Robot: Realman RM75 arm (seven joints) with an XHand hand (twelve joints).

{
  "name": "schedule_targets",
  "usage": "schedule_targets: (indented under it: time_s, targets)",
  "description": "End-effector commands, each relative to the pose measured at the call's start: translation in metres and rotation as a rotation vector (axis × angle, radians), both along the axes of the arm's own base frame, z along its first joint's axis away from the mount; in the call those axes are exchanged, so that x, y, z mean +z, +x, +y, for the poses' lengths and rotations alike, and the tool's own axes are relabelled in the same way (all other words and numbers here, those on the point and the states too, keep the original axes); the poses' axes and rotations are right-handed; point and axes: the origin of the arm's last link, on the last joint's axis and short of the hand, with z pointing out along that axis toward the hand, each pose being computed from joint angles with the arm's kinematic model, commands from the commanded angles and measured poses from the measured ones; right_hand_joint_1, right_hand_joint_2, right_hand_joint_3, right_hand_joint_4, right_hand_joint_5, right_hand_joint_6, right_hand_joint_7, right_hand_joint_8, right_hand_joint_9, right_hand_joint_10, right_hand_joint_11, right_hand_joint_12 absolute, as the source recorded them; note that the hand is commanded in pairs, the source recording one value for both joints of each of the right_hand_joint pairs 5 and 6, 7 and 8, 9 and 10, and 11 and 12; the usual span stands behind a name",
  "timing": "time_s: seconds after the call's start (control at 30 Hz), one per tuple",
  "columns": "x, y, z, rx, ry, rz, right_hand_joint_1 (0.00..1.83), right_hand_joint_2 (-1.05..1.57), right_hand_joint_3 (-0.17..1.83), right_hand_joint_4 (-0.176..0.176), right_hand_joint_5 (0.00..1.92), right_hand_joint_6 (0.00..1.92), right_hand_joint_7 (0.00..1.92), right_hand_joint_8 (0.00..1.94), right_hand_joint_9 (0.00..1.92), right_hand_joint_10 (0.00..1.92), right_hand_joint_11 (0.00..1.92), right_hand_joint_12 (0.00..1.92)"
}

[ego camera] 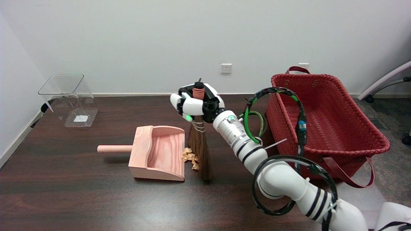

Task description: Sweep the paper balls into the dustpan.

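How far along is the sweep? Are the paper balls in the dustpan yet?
Done: the right hand grips the brown straw broom by its handle, bristles down on the dark wooden table. In hand: the crumpled tan paper balls are bunched between the bristles and the open mouth of the pale wooden dustpan. Left: they look just outside the lip, so a final push leftward seems needed.

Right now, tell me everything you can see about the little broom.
The broom is a small hand whisk: dark brown bristles fanning downward, bound with pale cord near the top, and a short handle wrapped in reddish rings. It stands upright, bristle tips on the table, gripped at the handle by the right hand. Its bristles meet the paper balls at the dustpan mouth.
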Motion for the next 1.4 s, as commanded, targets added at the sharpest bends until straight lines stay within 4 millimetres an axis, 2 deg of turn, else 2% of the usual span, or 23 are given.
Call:
schedule_targets:
  time_s: [0.03,0.53,0.67,0.83,0.97,1.17,1.3,1.4]
  targets:
    - [-0.04,0.002,-0.034,-0.022,0.108,-0.028,1.31,0.93,0.94,0.0,1.92,1.92,1.92,1.92,1.92,1.92,1.92,1.92]
    - [-0.046,0.027,-0.047,0.041,0.139,-0.019,1.31,0.92,0.94,0.0,1.92,1.92,1.92,1.92,1.92,1.92,1.92,1.92]
    - [-0.036,0.034,-0.049,0.066,0.13,0.011,1.31,0.91,0.95,0.0,1.92,1.92,1.92,1.92,1.92,1.92,1.92,1.92]
    - [-0.009,0.043,-0.054,0.101,0.079,0.067,1.31,0.91,0.96,0.0,1.92,1.92,1.92,1.92,1.92,1.92,1.92,1.92]
    - [0.004,0.047,-0.056,0.113,0.057,0.08,1.31,0.92,0.96,0.0,1.92,1.92,1.92,1.92,1.92,1.92,1.92,1.92]
    - [0.019,0.067,-0.056,0.173,0.038,0.109,1.31,0.93,0.97,0.0,1.92,1.92,1.92,1.92,1.92,1.92,1.92,1.92]
    - [0.035,0.084,-0.058,0.247,-0.013,0.191,1.31,0.94,0.97,0.0,1.92,1.92,1.92,1.92,1.92,1.92,1.92,1.92]
    - [0.049,0.088,-0.062,0.275,-0.055,0.252,1.31,0.93,0.98,0.0,1.92,1.92,1.92,1.92,1.92,1.92,1.92,1.92]
